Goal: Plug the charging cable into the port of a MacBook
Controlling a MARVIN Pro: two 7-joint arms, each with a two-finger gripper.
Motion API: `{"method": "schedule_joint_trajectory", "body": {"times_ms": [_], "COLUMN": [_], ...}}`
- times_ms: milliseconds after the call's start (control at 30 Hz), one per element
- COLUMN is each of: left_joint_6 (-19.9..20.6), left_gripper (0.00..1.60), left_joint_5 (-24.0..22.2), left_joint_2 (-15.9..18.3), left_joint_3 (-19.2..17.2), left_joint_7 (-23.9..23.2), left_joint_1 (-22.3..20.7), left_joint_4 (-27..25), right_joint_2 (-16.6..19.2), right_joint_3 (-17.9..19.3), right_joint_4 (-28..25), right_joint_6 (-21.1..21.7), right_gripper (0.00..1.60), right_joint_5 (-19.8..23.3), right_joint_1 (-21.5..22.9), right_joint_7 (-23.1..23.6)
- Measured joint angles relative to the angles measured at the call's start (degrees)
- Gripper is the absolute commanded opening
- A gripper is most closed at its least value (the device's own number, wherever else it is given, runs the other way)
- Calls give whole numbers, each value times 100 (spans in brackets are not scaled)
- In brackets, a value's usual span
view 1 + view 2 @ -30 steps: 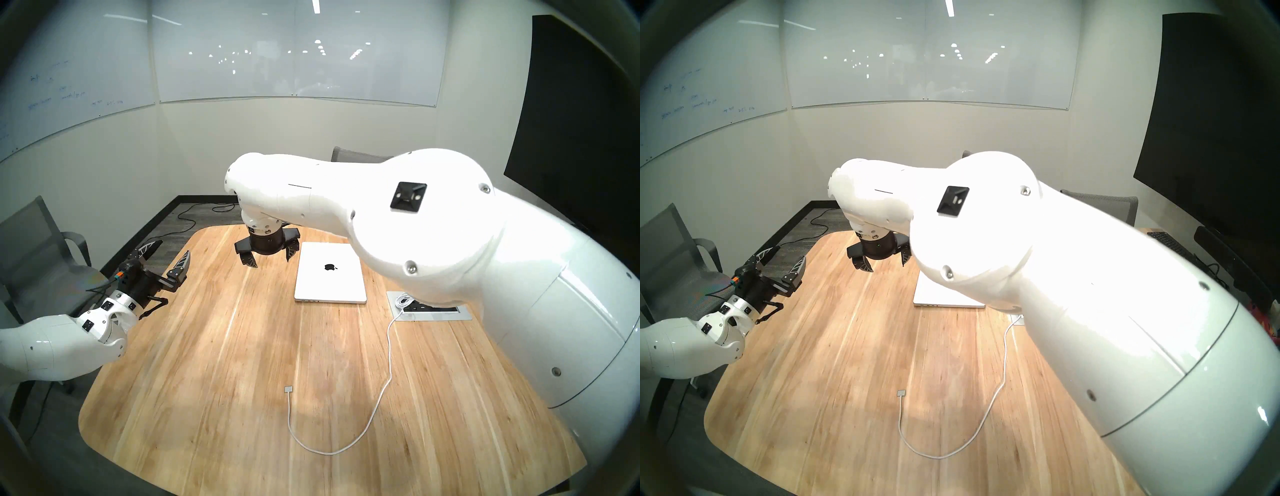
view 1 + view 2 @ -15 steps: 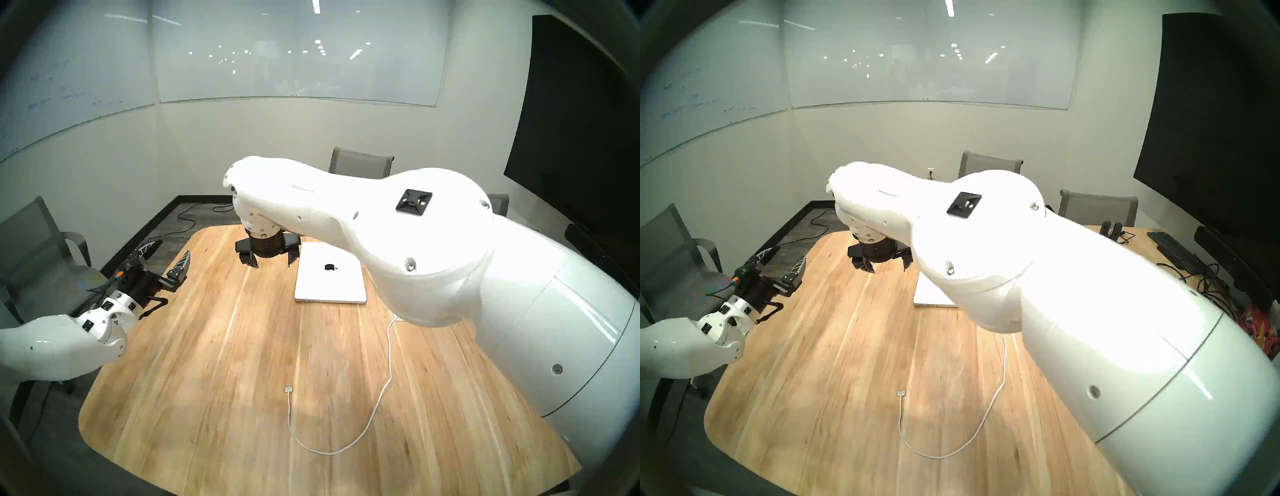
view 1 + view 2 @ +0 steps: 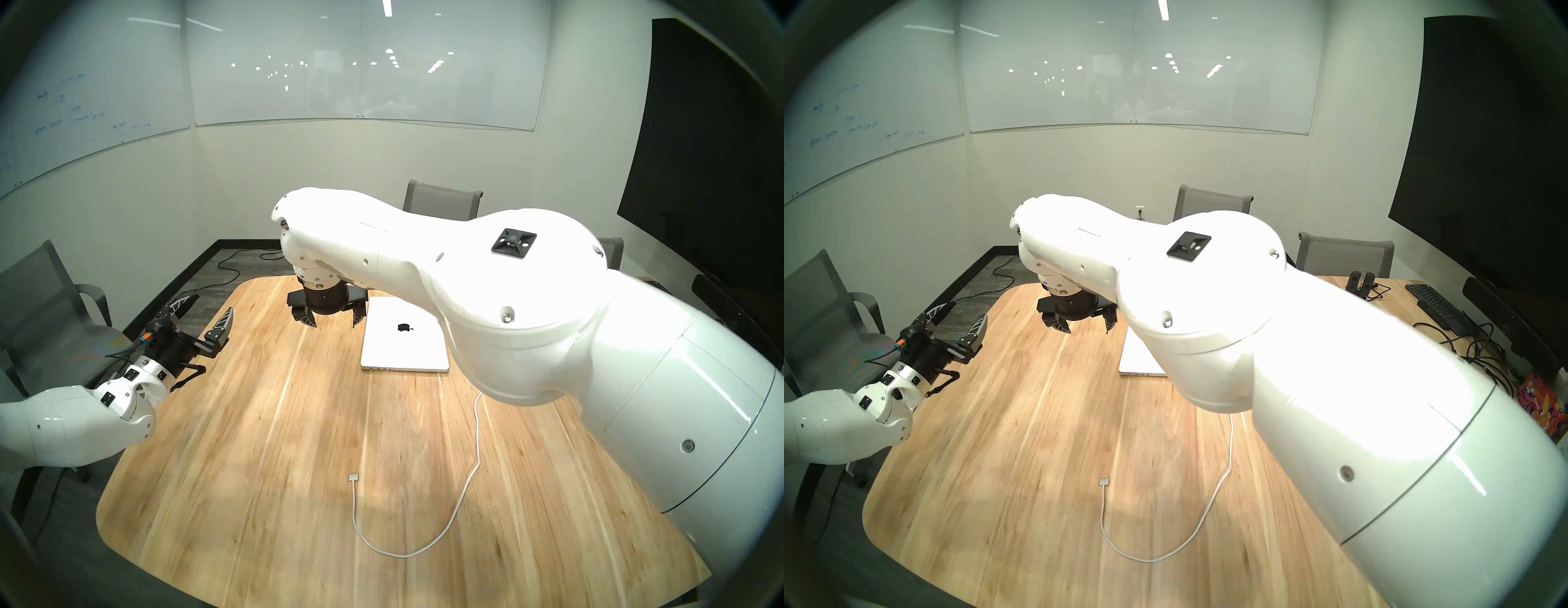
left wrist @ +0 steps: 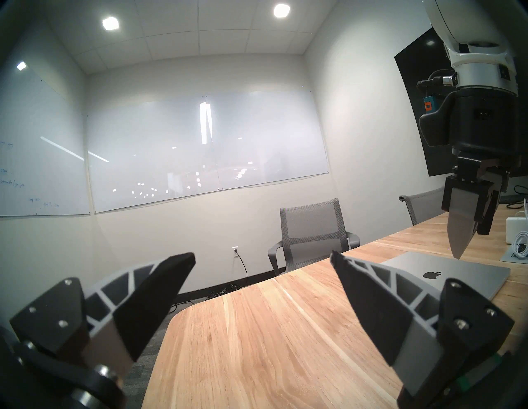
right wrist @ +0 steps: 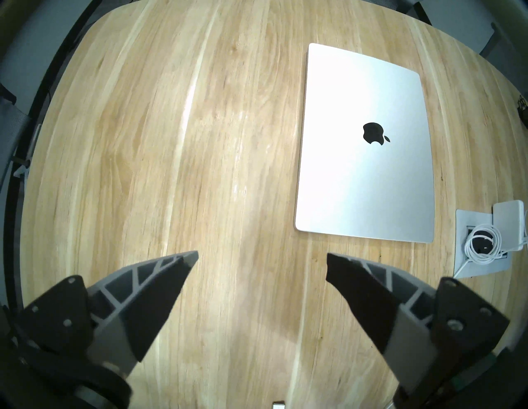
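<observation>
progress: nothing done | charging cable lying loose on counter, unplugged from macbook | right hand and left hand spread wide, empty | left: grasp, insert

the table is a light wooden top with rounded corners and long pale grain streaks. the macbook lies closed and flat on it, logo up, just beside and below the right hand, on that hand's outer side. its near side edge shows three small dark slots; the port is the endmost one. the charging cable lies loose on the wood, well short of the right hand, curving in a wide loop to its connector tip, which rests flat and apart from the macbook. to the right of the macbook, a grey outlet plate set in the table carries a coiled white cord and a white power brick.
</observation>
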Motion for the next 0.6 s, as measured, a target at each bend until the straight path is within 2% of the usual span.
{"method": "schedule_joint_trajectory", "body": {"times_ms": [600], "left_joint_6": [0], "left_gripper": [160], "left_joint_5": [0], "left_joint_2": [0], "left_joint_3": [0], "left_joint_7": [0], "left_joint_1": [0], "left_joint_4": [0], "right_joint_2": [0], "right_joint_3": [332], "right_joint_4": [17], "right_joint_6": [-31], "right_gripper": [160], "right_joint_5": [0], "right_joint_1": [-109], "right_joint_7": [-157]}}
